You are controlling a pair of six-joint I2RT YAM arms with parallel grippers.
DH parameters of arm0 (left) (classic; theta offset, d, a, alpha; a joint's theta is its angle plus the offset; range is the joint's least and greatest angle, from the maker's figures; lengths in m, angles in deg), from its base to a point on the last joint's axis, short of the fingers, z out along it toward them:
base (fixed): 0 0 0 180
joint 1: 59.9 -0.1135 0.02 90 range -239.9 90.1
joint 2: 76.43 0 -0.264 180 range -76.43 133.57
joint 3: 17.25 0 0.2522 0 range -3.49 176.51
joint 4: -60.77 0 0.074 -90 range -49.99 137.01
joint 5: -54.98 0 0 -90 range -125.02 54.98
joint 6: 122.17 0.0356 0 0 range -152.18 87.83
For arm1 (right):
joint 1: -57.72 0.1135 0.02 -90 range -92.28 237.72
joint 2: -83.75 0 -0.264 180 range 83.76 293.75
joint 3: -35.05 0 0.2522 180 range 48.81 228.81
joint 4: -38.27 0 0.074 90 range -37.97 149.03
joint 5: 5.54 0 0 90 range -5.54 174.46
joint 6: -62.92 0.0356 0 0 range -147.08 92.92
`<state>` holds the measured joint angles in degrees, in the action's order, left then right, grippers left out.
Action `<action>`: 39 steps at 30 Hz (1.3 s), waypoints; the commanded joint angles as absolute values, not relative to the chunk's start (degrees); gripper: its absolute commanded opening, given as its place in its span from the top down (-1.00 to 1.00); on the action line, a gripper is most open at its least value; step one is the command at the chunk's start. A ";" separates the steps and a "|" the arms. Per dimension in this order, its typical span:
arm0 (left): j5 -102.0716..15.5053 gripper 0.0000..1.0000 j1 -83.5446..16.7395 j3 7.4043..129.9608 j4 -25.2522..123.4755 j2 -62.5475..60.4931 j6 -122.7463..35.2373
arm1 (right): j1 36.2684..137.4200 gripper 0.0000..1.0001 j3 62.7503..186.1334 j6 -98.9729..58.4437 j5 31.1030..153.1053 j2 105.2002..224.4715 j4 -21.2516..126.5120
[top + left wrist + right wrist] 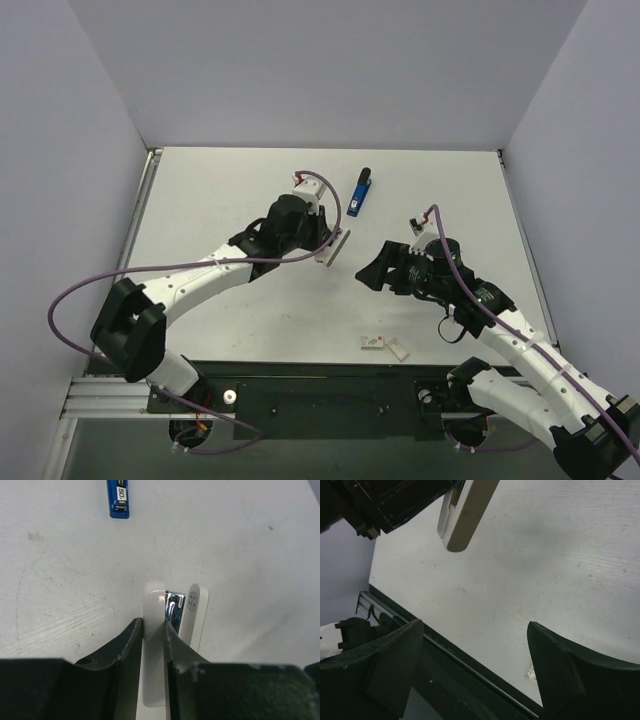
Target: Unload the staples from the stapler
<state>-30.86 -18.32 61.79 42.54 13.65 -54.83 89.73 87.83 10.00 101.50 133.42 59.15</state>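
Matte black fingers of my left gripper (152,626) pinched the smooth white plastic stapler (153,597), its rounded end and chrome magazine showing, over the pale scuffed table (250,545), while my right gripper (475,627) hung nearby, jaws spread wide.

Table (220,190): white, matte surface. Blue oblong item (360,192) lay toward far edge, about mid-width. Two small white pieces (386,346) lay by near edge, right of centre.
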 commanded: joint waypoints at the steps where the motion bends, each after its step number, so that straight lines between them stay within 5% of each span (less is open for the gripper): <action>1: -30.10 1.00 -15.87 57.78 49.38 4.97 -57.13 | 90.50 -0.57 85.90 15.02 106.61 130.08 50.47; 21: -26.76 1.00 -7.61 48.98 52.28 -8.67 -59.69 | 96.92 -0.47 82.29 25.30 97.04 132.09 35.95; 39: -25.62 1.00 -4.62 47.14 51.40 -14.03 -59.68 | 100.08 0.04 78.78 28.73 89.74 133.06 26.02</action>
